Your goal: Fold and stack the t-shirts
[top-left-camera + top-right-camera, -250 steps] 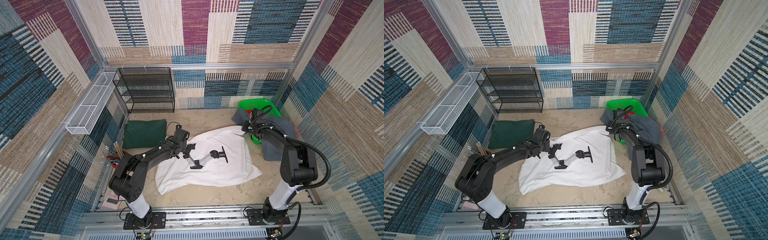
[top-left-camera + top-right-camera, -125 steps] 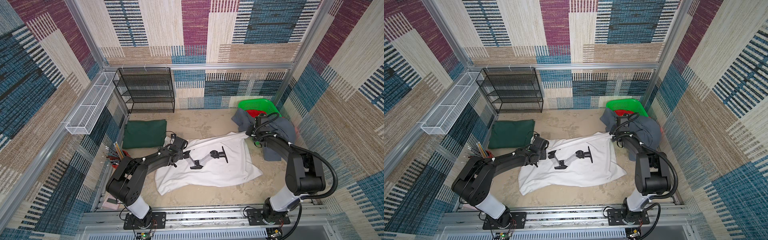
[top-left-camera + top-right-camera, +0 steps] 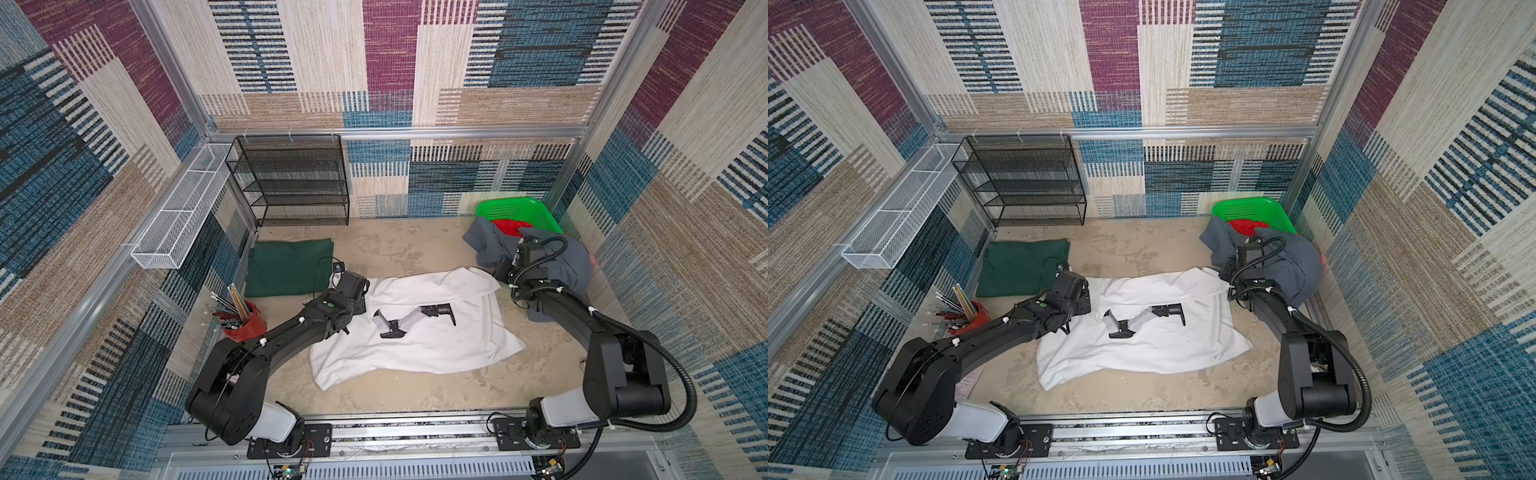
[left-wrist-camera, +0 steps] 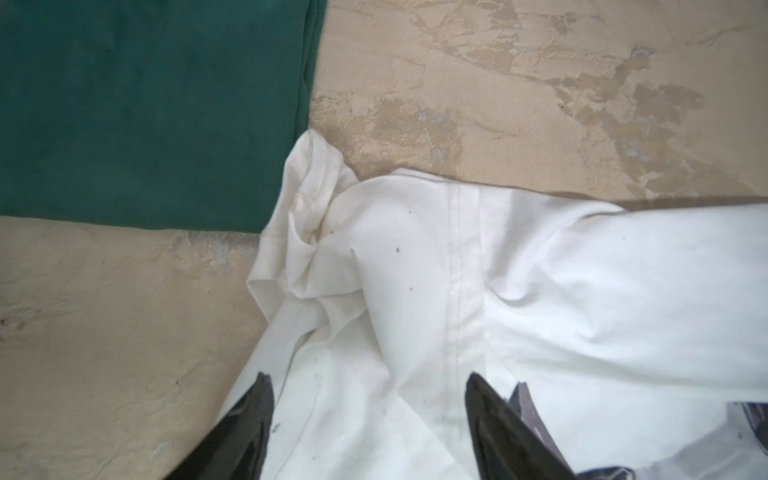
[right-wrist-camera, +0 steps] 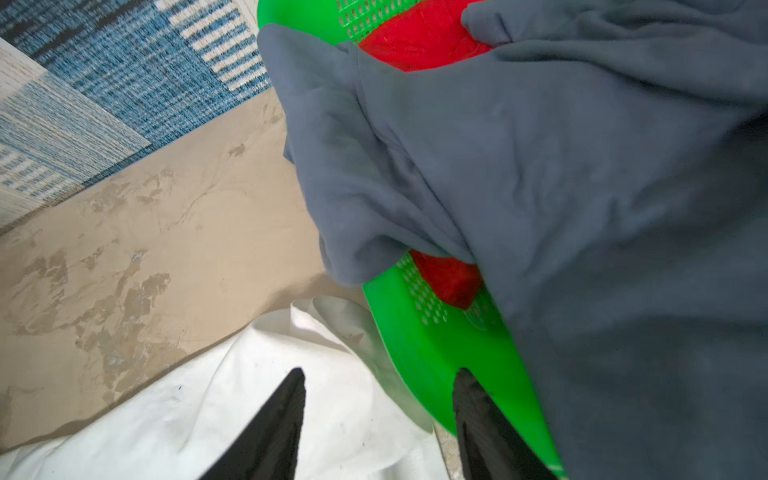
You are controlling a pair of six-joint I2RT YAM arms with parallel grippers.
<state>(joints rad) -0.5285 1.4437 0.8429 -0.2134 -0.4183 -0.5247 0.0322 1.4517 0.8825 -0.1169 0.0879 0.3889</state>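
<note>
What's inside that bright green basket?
Some red cloth shows inside the green basket; the grey t-shirt draped over it hides everything else.

A black rack (image 3: 291, 183) stands at the back, a red pencil cup (image 3: 250, 327) left, a green basket (image 3: 513, 205) right.

Patchwork woven walls (image 3: 390, 62), mottled beige floor (image 3: 395, 245), black mesh shelf (image 3: 291, 183), white wire basket (image 3: 178, 224)
</note>
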